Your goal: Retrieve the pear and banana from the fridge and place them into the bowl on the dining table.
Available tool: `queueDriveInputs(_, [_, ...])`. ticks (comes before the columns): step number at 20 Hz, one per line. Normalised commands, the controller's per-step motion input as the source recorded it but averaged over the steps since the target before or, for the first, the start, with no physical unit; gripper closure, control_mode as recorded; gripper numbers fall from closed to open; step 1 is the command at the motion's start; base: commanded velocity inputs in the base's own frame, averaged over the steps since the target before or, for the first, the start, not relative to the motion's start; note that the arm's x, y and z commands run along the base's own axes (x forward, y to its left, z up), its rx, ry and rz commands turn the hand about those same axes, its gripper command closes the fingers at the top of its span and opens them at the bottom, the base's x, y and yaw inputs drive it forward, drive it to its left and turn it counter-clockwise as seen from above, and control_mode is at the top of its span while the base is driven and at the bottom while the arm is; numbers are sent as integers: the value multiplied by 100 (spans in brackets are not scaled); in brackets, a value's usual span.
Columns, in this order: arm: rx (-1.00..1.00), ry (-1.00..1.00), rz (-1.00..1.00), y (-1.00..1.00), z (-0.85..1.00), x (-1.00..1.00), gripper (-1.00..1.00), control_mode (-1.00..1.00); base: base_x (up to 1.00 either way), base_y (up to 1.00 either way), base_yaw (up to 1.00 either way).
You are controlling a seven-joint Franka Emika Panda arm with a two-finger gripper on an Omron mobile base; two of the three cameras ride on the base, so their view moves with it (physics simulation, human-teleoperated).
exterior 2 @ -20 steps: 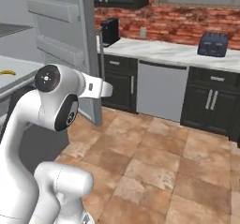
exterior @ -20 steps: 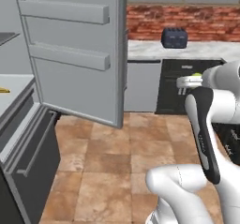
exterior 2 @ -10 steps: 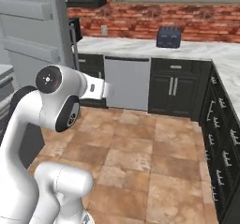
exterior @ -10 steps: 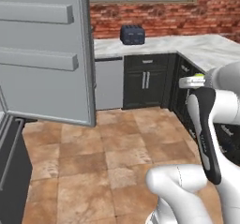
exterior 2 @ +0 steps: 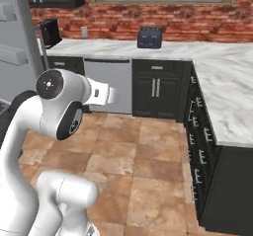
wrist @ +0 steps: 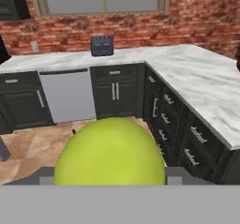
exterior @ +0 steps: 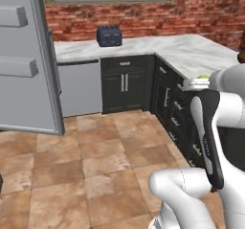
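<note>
The pear (wrist: pixel 110 153), smooth and yellow-green, looms large at the bottom of the hand view, held between the fingers of my gripper (wrist: pixel 110 180), which is shut on it. From the left base view a green sliver of the pear (exterior: pixel 204 77) peeks over the hand, where the gripper (exterior: pixel 196 83) hangs at chest height beside the dark cabinets. The fridge's open grey door (exterior: pixel 26 65) stands at the left; the fridge (exterior 2: pixel 12 42) also edges the right base view. The banana is out of view. A dark reddish-brown sliver (exterior: pixel 241 57) sits at the right edge, too little to identify.
An L-shaped marble counter (exterior: pixel 191 55) on black cabinets (exterior: pixel 127 84) runs along the brick wall and down the right side. A dark toaster (exterior: pixel 109 35) stands on it, with a grey dishwasher front (exterior: pixel 79 86) below. Brown tiled floor (exterior: pixel 95 156) lies ahead.
The whole picture has swung: the base has turned right, so the fridge slid to the left edge and the corner counter came into view. The pear stays in the gripper.
</note>
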Motion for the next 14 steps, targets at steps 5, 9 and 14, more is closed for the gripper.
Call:
queueDriveInputs(5, [0,0,0,0,0,0,100,100,7,-100,-12])
queueDriveInputs(9, [0,0,0,0,0,0,100,100,11,-100,-13])
queueDriveInputs(14, [0,0,0,0,0,0,100,100,21,-100,-10])
